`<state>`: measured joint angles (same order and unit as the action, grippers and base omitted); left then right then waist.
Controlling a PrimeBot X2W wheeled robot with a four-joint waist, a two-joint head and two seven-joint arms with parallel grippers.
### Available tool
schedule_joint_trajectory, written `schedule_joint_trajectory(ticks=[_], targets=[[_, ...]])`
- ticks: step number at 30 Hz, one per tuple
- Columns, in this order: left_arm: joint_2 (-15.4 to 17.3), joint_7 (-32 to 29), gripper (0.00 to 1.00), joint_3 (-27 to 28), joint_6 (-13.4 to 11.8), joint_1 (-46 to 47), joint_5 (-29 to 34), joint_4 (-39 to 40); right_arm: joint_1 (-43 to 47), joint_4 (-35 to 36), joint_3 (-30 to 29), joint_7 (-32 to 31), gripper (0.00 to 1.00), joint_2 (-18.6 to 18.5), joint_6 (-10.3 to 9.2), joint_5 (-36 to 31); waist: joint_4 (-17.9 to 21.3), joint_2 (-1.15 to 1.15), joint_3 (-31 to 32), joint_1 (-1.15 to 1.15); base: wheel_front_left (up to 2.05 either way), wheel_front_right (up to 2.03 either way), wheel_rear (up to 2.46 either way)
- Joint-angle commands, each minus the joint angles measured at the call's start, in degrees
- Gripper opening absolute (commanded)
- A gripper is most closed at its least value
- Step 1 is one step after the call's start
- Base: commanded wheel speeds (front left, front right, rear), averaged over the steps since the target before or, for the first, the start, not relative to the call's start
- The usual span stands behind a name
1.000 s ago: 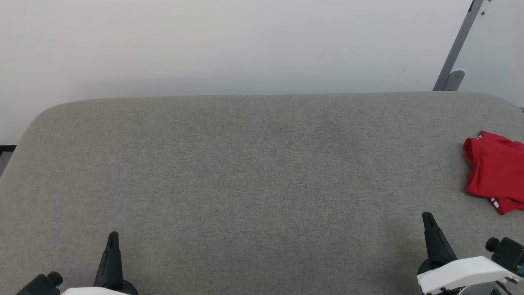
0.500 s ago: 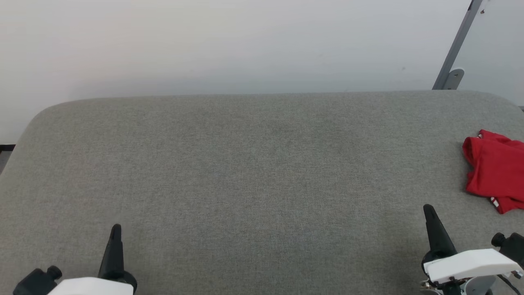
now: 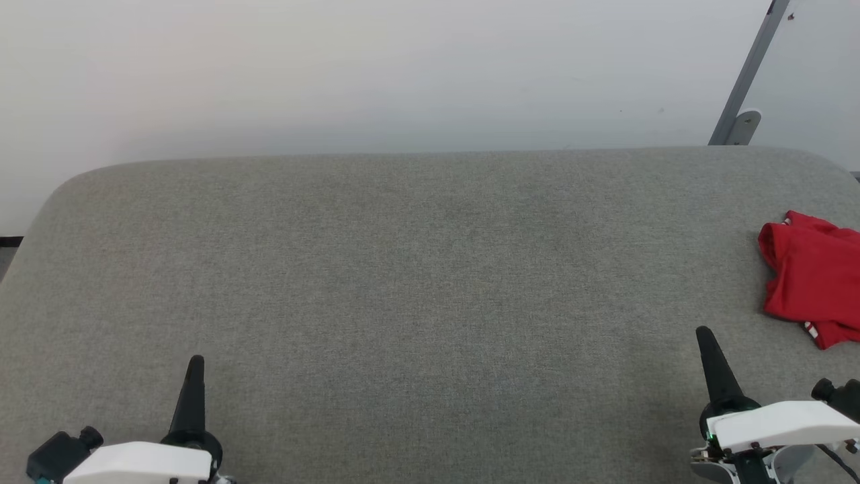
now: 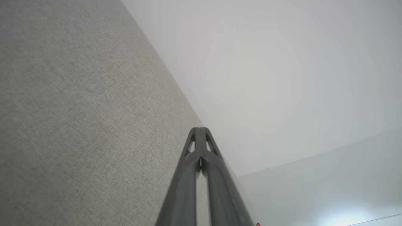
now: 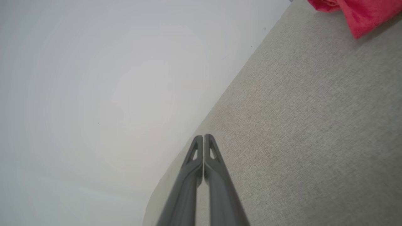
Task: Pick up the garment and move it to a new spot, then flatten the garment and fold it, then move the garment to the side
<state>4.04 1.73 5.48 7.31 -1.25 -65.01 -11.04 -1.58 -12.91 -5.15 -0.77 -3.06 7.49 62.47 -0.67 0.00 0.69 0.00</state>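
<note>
The garment point(image 3: 813, 282), a crumpled red shirt with a bit of red-white striped trim at its near edge, lies at the right edge of the grey table point(image 3: 416, 269), partly cut off by the head view. A red corner of the garment point(image 5: 361, 12) shows at the top right of the right wrist view. My right gripper point(image 3: 703, 332) point(image 5: 203, 136) is shut and empty, near the front right, well short of the garment. At the front left my left gripper point(image 3: 195, 361) point(image 4: 200, 128) hovers shut, with nothing in it.
A pale wall point(image 3: 403, 74) rises behind the table's far edge. A grey metal bar on a bracket point(image 3: 746, 101) leans at the far right corner. The wide middle of the grey surface lies bare between the two grippers.
Both grippers have moved forward a little, farther onto the table, still shut. The head view has shifted slightly. The garment lies as before.
</note>
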Motion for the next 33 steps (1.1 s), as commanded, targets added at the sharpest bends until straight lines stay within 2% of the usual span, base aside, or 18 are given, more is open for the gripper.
schedule_joint_trajectory(ticks=[1,33], targets=[[0.2,-0.4,0.00,0.3,0.2,1.8,-1.5,0.3,-1.2,0.4,-0.1,-0.3,0.00,0.0,0.00,1.5,0.0,0.00,0.0,0.00,0.00,0.00,0.00],[-0.5,-5.0,0.00,0.7,0.2,5.3,-16.5,-1.6,-3.4,-0.5,-0.9,-3.6,0.00,0.1,0.00,17.9,0.3,0.00,-0.4,0.00,0.00,0.00,0.00]])
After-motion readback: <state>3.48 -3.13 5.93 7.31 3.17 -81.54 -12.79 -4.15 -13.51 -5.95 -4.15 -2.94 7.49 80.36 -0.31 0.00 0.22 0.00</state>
